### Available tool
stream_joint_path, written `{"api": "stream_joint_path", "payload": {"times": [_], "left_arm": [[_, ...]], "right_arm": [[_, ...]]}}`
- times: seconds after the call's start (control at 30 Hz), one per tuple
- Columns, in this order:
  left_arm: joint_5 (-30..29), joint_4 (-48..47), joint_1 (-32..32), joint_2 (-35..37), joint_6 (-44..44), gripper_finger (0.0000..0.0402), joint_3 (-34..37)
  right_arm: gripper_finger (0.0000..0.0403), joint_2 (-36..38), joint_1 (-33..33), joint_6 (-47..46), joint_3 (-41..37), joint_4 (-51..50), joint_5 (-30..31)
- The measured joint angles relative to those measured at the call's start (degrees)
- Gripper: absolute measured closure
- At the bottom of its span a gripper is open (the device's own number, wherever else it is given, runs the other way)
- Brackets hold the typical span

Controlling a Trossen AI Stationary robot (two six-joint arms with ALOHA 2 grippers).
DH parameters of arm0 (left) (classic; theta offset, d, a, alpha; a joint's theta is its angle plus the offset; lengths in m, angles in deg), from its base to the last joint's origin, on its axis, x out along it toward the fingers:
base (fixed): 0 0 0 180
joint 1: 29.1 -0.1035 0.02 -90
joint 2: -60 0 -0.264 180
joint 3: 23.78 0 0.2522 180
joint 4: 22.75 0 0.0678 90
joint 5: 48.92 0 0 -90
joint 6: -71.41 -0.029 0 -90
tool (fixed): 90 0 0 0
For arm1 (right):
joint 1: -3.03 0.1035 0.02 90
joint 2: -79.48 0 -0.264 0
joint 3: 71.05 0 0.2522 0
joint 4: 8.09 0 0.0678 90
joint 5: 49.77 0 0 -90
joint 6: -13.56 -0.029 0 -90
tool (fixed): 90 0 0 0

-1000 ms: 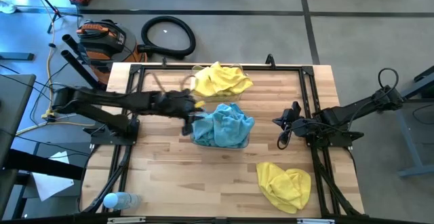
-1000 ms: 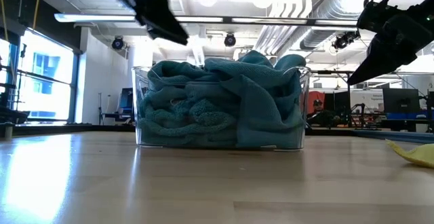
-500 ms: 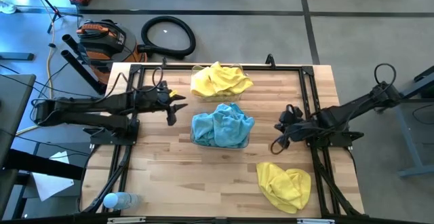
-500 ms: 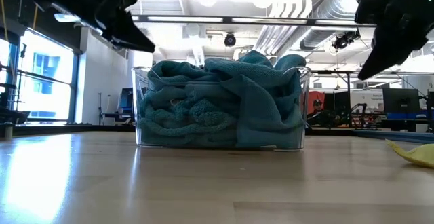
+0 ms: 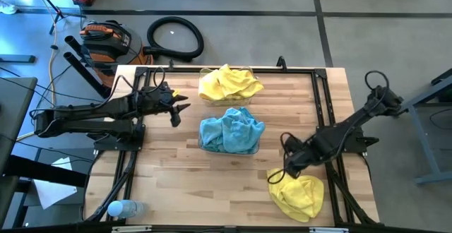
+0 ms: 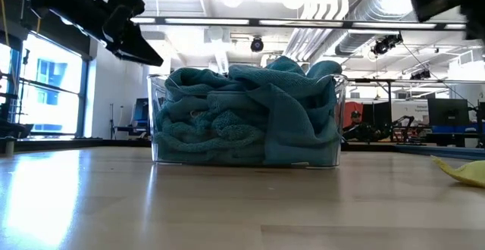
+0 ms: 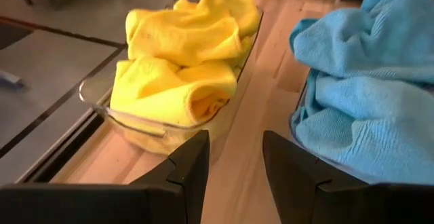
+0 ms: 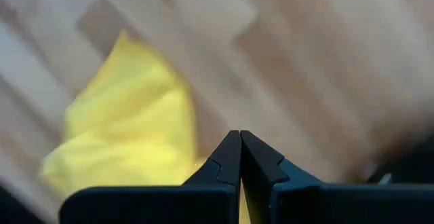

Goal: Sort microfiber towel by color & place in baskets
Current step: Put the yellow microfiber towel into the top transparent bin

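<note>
High view: two clear baskets mid-table, the far one (image 5: 248, 74) stuffed with yellow towels (image 5: 229, 83), the near one (image 5: 256, 145) full of blue towels (image 5: 232, 130). One loose yellow towel (image 5: 296, 193) lies on the table (image 5: 183, 183) near the front right corner. Right gripper (image 5: 287, 173) is low over that towel's upper left edge, arm stretched diagonally from the right side. Left gripper (image 5: 178, 111) hangs left of both baskets, empty. A water bottle (image 5: 126, 209) sits off the front left corner. Low view: blue basket (image 6: 155, 129) dead centre, cloth heaped above the rim; left gripper (image 6: 132, 42) up top left, clear of it; a corner of the loose yellow towel (image 6: 464, 171) at the right edge. Left wrist view: fingers (image 7: 190, 166) spread apart, nothing between, both baskets ahead, yellow (image 7: 180, 64) and blue (image 7: 366, 81). Right wrist view: fingers (image 8: 230, 159) pressed together, tips touching, nothing held, loose yellow towel (image 8: 129, 136) just beyond on bare wood.
</note>
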Motion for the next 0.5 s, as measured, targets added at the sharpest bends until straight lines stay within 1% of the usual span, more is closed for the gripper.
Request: {"api": "stream_joint_path", "payload": {"times": [0.13,0.27,0.37,0.5], "left_arm": [[0.01,-1.55,0.01,-0.04,0.84,0.0275,0.01],[0.02,-1.83,0.01,-0.04,1.38,0.0275,0.01],[0.02,-1.93,0.01,-0.04,1.59,0.0275,0.01],[0.02,-1.90,0.01,-0.04,1.99,0.0275,0.01]], "right_arm": [[0.0402,-3.07,3.45,-8.96,1.01,0.36,-8.24],[0.0398,-4.88,7.13,-19.29,0.38,1.97,-11.30],[0.0374,-5.83,9.57,-24.71,0.38,2.59,-13.53],[0.0318,-6.20,11.81,-28.49,0.38,2.73,-13.44]]}}
